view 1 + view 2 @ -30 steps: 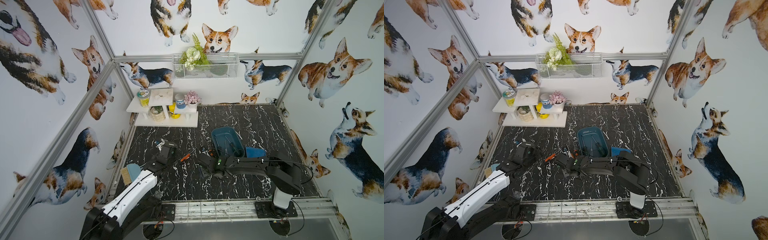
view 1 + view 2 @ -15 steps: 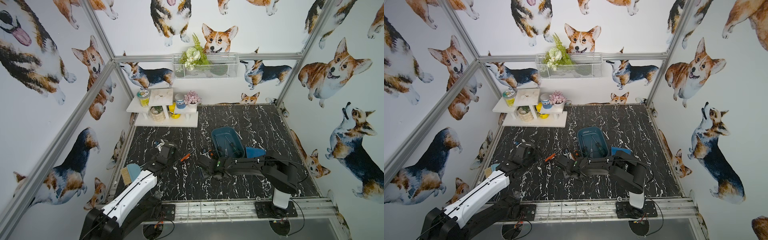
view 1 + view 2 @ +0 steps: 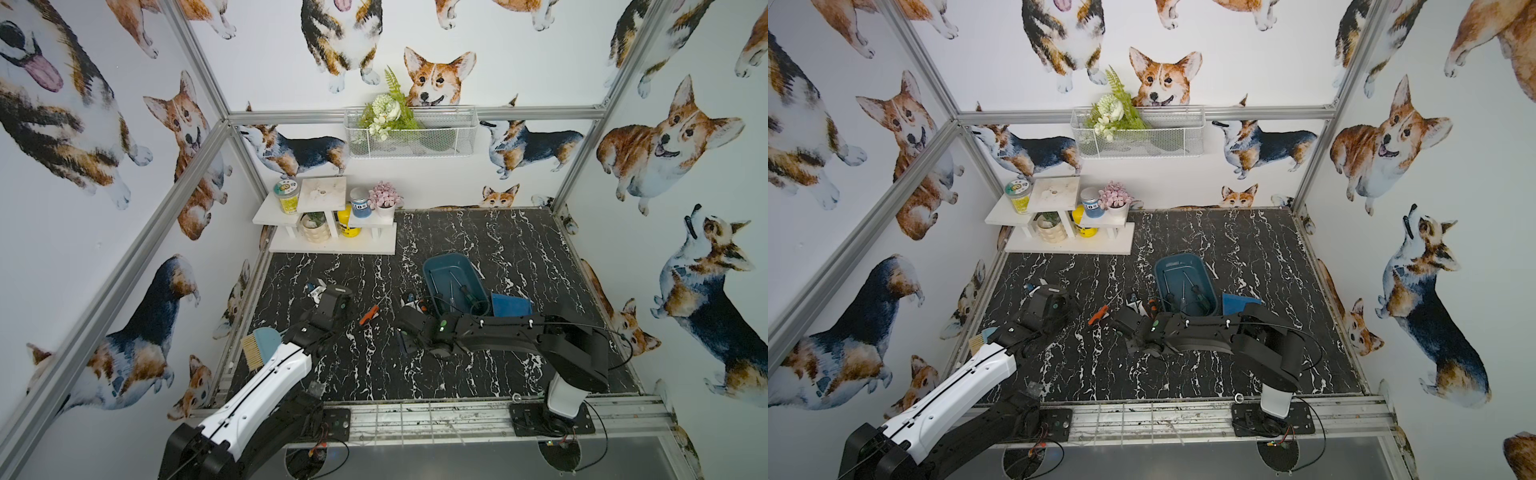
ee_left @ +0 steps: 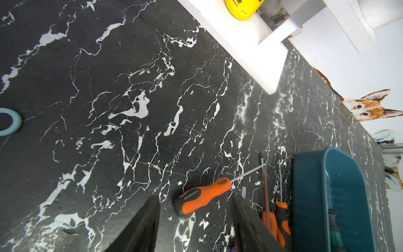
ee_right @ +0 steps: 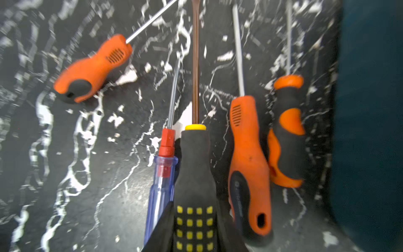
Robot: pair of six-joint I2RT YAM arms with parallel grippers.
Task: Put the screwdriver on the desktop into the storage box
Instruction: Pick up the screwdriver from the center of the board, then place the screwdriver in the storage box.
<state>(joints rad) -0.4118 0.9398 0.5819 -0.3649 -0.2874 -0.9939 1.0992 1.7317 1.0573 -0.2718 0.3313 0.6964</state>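
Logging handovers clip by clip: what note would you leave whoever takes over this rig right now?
Left gripper: open, empty, near the lone orange-and-black plastic-handled screwdriver.
Right gripper: shut on the black rubber-handled screwdriver with yellow dots, down at the black marble-veined desktop.
Done: several screwdrivers lie in the dark teal plastic storage box.
Left: box the held one, the lone orange one, then the clear blue-handled screwdriver, orange screwdriver with black butt and black-and-orange screwdriver beside the box.
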